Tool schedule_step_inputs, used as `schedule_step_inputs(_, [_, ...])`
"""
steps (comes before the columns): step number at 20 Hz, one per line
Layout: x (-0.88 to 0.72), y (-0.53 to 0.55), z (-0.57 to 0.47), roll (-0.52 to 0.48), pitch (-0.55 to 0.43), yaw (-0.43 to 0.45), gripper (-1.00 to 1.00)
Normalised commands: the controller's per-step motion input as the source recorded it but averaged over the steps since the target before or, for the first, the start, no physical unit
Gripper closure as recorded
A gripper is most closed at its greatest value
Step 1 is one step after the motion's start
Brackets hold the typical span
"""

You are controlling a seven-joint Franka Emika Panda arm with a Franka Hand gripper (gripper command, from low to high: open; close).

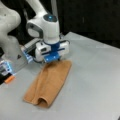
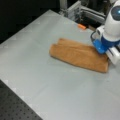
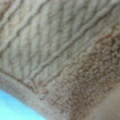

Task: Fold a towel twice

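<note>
The towel lies on the grey table as a long, narrow strip, already folded once along its length, with the doubled layers curling open at the end toward a front view's bottom and, seen in a front view, stretching left to right. The gripper is down at the strip's far end, touching the cloth there; whether its jaws are spread or pinching the towel cannot be told. The wrist view is filled with terry weave and a hemmed edge.

End effector fingertips hidden behind towel
</note>
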Motion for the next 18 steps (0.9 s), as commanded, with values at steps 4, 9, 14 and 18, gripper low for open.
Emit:
schedule_step_inputs(4, [-0.27, -0.06, 0.16, 0.093, 0.135, -0.096, -1.00])
schedule_step_inputs(9, [-0.15, 0.03, 0.21, 0.042, 0.237, -0.122, -1.00])
schedule_step_inputs(14, [0.13, 0.15, 0.25, -0.038, 0.279, -0.094, -1.00])
schedule_step_inputs(18, [0.34, 0.24, 0.18, -0.107, 0.212, -0.035, -1.00])
